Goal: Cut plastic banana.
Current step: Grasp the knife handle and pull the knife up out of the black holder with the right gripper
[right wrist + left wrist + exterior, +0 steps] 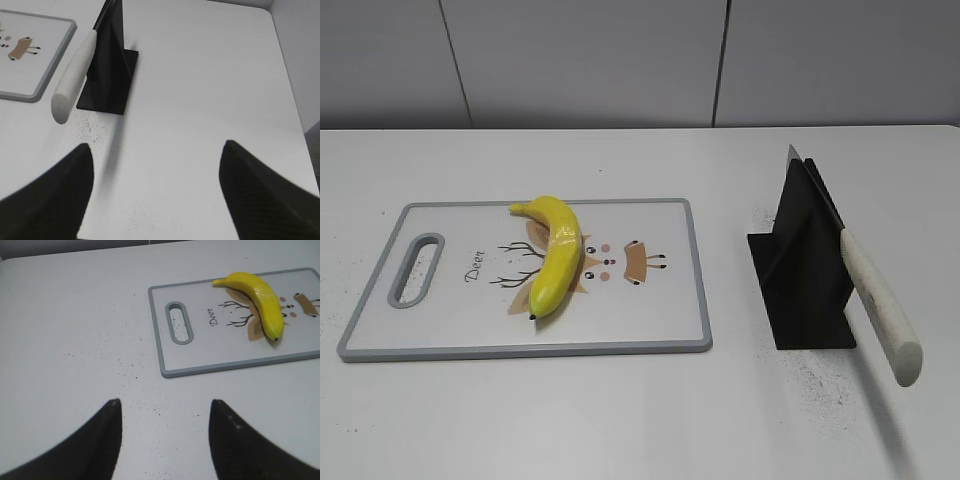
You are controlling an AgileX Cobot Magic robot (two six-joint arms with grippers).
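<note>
**Banana at rest on the board, both claws spread and empty**

The plastic banana [556,253] lies on a white cutting board [650,310] with a grey rim, over a printed deer motif. Its stem end points toward 11 o'clock in the exterior view, its dark tip toward 7 o'clock. The board's handle slot [416,268] sits at the 9 o'clock end. At 3 o'clock of the board, well apart from it, a black knife stand [800,275] on the table [620,420] carries a knife whose white handle [880,310] slopes down toward 5 o'clock. In the left wrist view the left claw [165,412] hovers over bare table with fingers parted, holding nothing; the banana lies toward 1 o'clock. In the right wrist view the right claw [155,157] is likewise spread wide and empty, the knife handle toward 10 o'clock.
</note>
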